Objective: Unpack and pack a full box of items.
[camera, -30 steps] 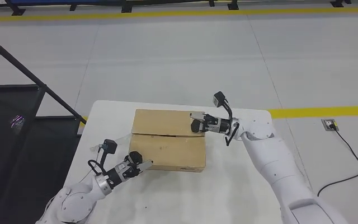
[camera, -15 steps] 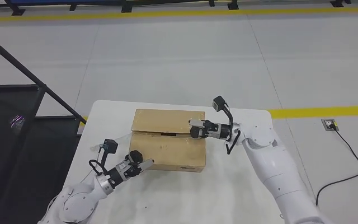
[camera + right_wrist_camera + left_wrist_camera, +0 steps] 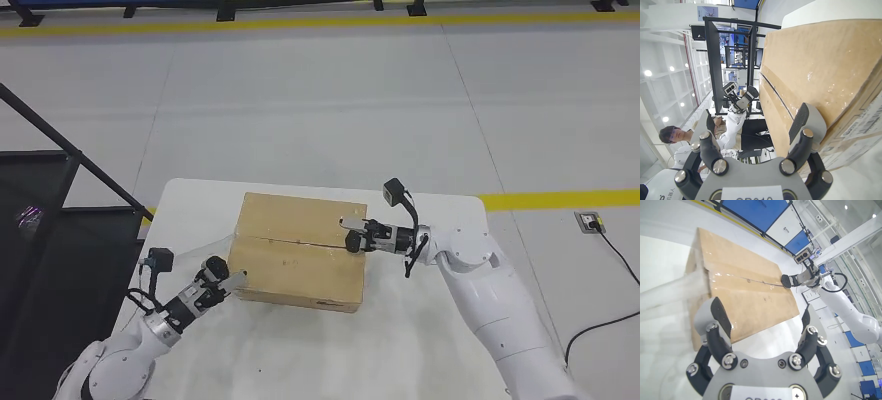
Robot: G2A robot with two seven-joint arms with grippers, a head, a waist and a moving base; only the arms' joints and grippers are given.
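Your left hand [image 3: 226,282] and right hand [image 3: 352,232] both sit released at the shut box [image 3: 300,255], which bears a barcode label [image 3: 863,121] and pen scribbles [image 3: 767,298].

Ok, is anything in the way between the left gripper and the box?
Nothing visible does. The open left gripper is right at the near corner of the cardboard box, and no other object shows between them.

Matt brown cardboard box [image 3: 300,255], glossy clear tape [image 3: 730,281] over its seam, smooth white table [image 3: 420,330], faintly glossy
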